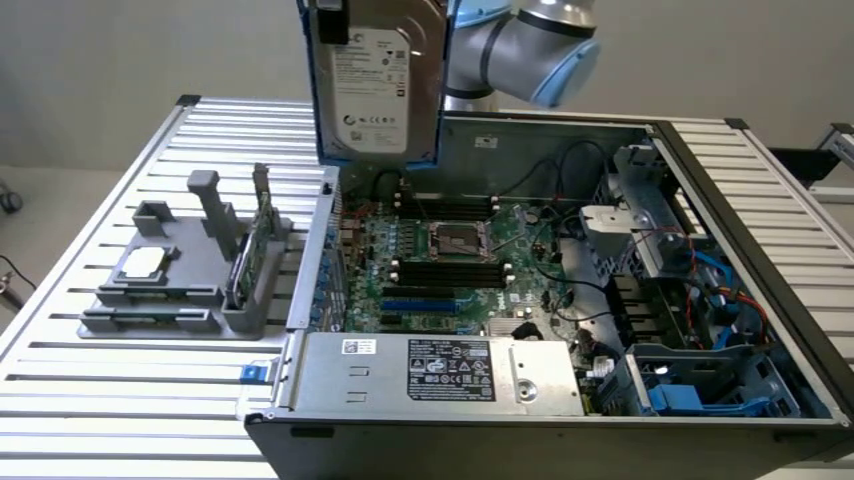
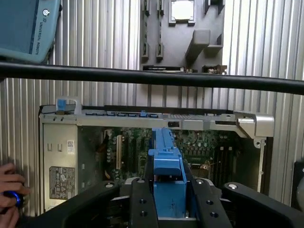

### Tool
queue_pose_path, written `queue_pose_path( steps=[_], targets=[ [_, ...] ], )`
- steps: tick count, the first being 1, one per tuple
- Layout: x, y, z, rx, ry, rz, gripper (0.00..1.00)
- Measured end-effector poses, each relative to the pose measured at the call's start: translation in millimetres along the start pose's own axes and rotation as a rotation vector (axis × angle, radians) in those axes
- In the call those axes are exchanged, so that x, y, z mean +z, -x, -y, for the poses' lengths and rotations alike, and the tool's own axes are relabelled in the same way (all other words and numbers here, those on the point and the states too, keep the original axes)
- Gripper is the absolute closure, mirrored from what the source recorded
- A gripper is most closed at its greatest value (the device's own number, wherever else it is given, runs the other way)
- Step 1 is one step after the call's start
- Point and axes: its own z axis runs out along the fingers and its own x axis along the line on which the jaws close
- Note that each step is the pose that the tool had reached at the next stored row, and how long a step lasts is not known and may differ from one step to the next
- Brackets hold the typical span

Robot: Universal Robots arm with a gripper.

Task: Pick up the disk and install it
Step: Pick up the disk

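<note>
The disk, a silver-grey hard drive with a white label in a blue carrier, hangs upright in the air above the open computer case, over its far corner on the exterior view's left. In the wrist view my gripper is shut on the disk's blue carrier edge, with one black finger on each side. The case's motherboard lies beyond it. The arm stands behind the disk.
A grey fixture on the slatted table holds a small square chip and an upright green card. The power supply and drive bay fill the case's near side. A hand shows beside the case. A black cable crosses the wrist view.
</note>
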Motion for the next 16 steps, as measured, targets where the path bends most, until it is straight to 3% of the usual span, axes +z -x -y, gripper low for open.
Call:
queue_pose_path(
  steps=[7,16],
  targets=[
    [0.0,-19.4,16.4,-0.001,0.0093,0.0002,0.67],
    [-0.4,-28.8,56.5,-0.001,0.0169,0.0004,0.67]
  ],
)
